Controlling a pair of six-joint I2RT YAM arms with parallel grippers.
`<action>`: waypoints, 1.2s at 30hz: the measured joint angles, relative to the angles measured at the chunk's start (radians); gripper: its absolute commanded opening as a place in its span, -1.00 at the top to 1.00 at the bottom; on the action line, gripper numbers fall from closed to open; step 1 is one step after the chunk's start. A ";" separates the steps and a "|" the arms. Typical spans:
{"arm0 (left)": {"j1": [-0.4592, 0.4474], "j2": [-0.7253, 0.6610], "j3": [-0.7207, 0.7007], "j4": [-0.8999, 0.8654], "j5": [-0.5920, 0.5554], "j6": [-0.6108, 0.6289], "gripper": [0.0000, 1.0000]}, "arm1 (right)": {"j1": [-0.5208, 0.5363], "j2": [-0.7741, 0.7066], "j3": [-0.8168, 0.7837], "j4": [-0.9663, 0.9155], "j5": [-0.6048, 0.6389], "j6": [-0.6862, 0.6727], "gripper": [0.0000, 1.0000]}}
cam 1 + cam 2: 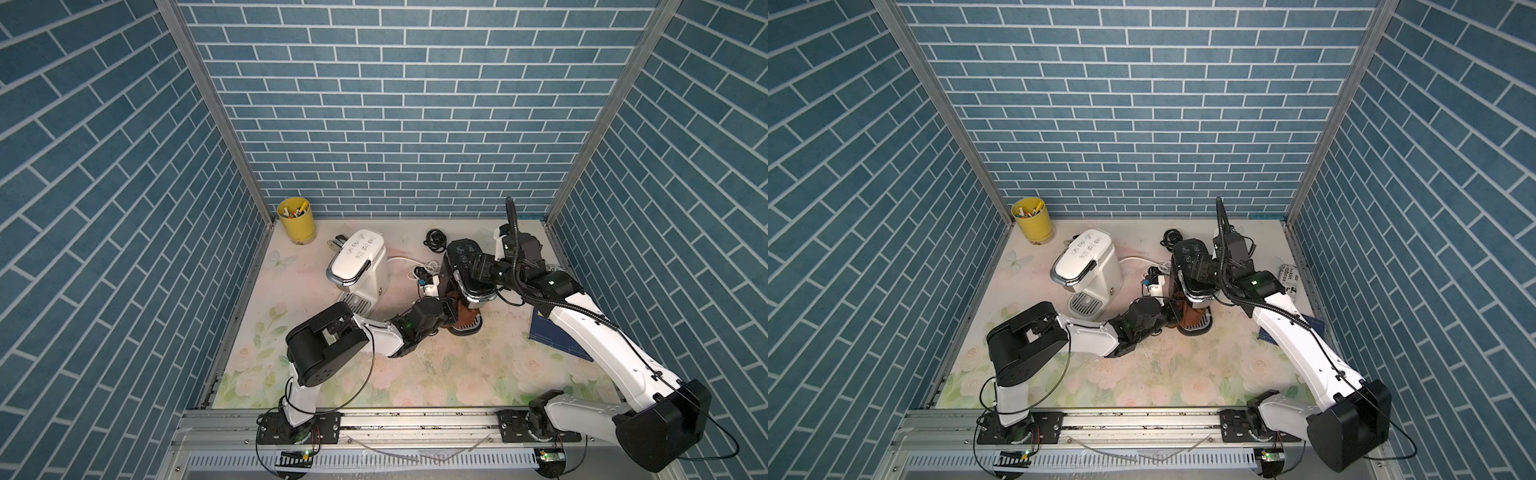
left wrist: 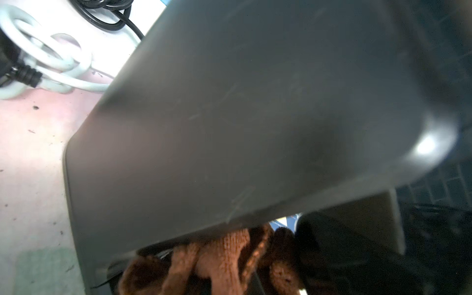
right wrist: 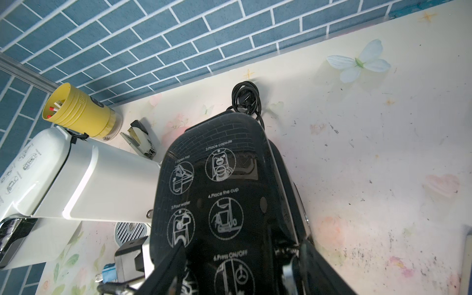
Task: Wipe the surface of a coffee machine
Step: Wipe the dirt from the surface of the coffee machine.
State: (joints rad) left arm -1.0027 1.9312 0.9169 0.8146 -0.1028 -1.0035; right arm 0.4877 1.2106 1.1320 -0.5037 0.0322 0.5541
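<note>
The black coffee machine [image 1: 467, 266] [image 1: 1192, 257] stands right of centre on the floral table. A brown knitted cloth [image 1: 463, 316] [image 2: 224, 252] is bunched against its lower front, above the drip tray. My left gripper [image 1: 451, 309] [image 2: 229, 268] is shut on the cloth, and the cloth hides its fingertips. The machine's grey side [image 2: 242, 115] fills the left wrist view. My right gripper [image 1: 478, 270] [image 3: 242, 255] sits over the machine's printed lid [image 3: 224, 184], open, its jaws spread wide across the lid. I cannot tell whether they touch it.
A white coffee machine [image 1: 359, 259] [image 3: 76, 184] stands to the left, with a yellow cup of pens [image 1: 296, 220] in the back corner. Coiled black cord [image 1: 435, 240] lies behind the black machine and white cord [image 1: 419, 268] lies between the machines. A blue book [image 1: 548, 332] lies under the right arm.
</note>
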 measured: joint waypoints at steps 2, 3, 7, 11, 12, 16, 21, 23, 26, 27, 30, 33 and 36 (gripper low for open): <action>0.000 0.013 0.001 0.000 0.001 0.003 1.00 | -0.002 -0.003 -0.004 0.002 -0.003 0.000 -0.37; 0.000 0.023 0.001 -0.001 0.002 0.004 1.00 | -0.002 -0.004 -0.005 0.004 -0.006 0.000 -0.37; 0.002 0.091 0.001 -0.011 0.012 0.002 1.00 | -0.005 -0.006 -0.011 0.012 -0.011 0.000 -0.36; 0.004 0.119 0.006 0.002 0.019 -0.002 1.00 | -0.006 -0.008 -0.015 0.018 -0.013 0.000 -0.36; 0.004 0.119 0.009 -0.003 0.020 -0.002 1.00 | -0.006 -0.008 -0.016 0.019 -0.014 0.000 -0.36; 0.005 0.131 0.038 -0.019 0.037 0.002 1.00 | -0.007 -0.009 -0.016 0.019 -0.016 0.000 -0.35; 0.004 0.169 0.088 -0.016 0.056 0.010 1.00 | -0.011 -0.009 -0.019 0.024 -0.020 0.000 -0.35; 0.005 0.167 0.087 -0.016 0.055 0.017 1.00 | -0.012 -0.010 -0.021 0.026 -0.020 0.000 -0.35; 0.012 0.153 0.073 -0.014 0.065 0.056 1.00 | -0.012 -0.012 -0.027 0.033 -0.021 0.000 -0.34; 0.017 0.145 0.064 -0.010 0.075 0.079 1.00 | -0.012 -0.013 -0.029 0.036 -0.022 0.000 -0.34; 0.031 0.114 0.037 -0.008 0.094 0.137 1.00 | -0.012 -0.013 -0.032 0.044 -0.027 0.001 -0.34; 0.042 0.076 0.010 -0.009 0.098 0.183 1.00 | -0.012 -0.013 -0.034 0.048 -0.035 0.009 -0.34; 0.049 0.046 -0.007 -0.003 0.100 0.216 1.00 | -0.012 -0.013 -0.035 0.049 -0.043 0.016 -0.34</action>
State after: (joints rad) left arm -0.9535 1.9770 0.9096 0.8112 -0.0025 -0.7879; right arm 0.4759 1.1976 1.0966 -0.4549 -0.0109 0.5697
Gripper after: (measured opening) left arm 0.122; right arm 0.669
